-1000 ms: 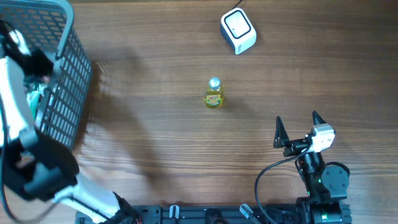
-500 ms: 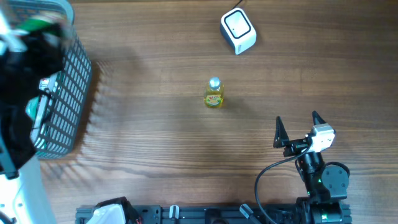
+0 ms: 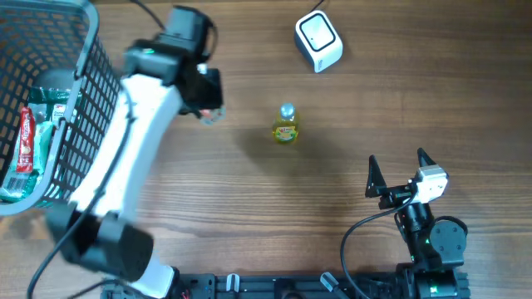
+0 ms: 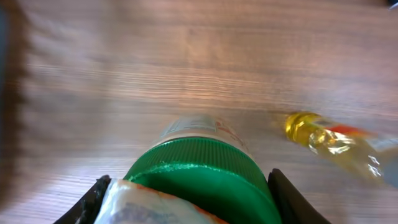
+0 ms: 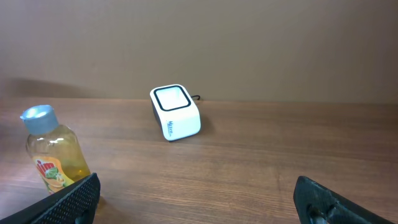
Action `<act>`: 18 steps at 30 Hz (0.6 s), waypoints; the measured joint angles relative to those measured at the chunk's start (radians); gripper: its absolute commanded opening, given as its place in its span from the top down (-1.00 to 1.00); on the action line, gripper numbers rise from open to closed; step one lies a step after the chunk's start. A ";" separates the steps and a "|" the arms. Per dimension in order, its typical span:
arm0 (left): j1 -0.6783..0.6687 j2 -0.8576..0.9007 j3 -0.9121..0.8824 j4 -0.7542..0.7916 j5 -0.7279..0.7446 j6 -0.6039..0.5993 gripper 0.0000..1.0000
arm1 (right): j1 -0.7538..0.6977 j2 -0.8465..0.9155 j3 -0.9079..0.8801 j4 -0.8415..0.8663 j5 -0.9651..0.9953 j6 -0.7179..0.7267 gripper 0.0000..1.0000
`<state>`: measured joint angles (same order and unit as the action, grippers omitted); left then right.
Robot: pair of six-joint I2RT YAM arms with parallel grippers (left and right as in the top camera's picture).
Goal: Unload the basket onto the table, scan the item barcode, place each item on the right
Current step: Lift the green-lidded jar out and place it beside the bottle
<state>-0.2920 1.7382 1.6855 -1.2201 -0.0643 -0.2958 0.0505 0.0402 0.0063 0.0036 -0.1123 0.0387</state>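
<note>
Wooden tabletop (image 3: 249, 208) all round; left gripper (image 3: 206, 100) clamps a green-capped container (image 4: 199, 168), just left of the yellow bottle (image 3: 285, 124); white scanner (image 3: 318, 40) beyond; right gripper (image 3: 397, 173) gapes empty.

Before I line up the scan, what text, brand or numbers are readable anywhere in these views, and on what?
Nothing reads clearly in any view.
yellow bottle: red logo on the label, too blurred to read.
scanner: small dark print on its side, too small to read.
green-capped jar: pale label, blurred.
red packet in the basket: print too small.
</note>
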 measured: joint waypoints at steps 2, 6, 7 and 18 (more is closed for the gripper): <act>-0.031 0.051 -0.069 0.090 0.000 -0.030 0.50 | 0.000 0.000 0.000 0.000 0.000 0.000 -1.00; -0.055 0.068 -0.212 0.271 -0.006 -0.075 0.49 | 0.000 0.000 0.000 0.000 0.000 0.000 -0.98; -0.059 0.068 -0.244 0.307 -0.012 -0.083 0.49 | 0.000 0.000 0.000 0.000 0.000 0.000 -0.99; -0.104 0.069 -0.426 0.430 -0.113 -0.106 0.14 | 0.000 0.000 0.000 0.000 0.000 0.000 -0.99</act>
<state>-0.3958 1.8069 1.2598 -0.7906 -0.1776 -0.4023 0.0505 0.0402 0.0063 0.0036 -0.1123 0.0387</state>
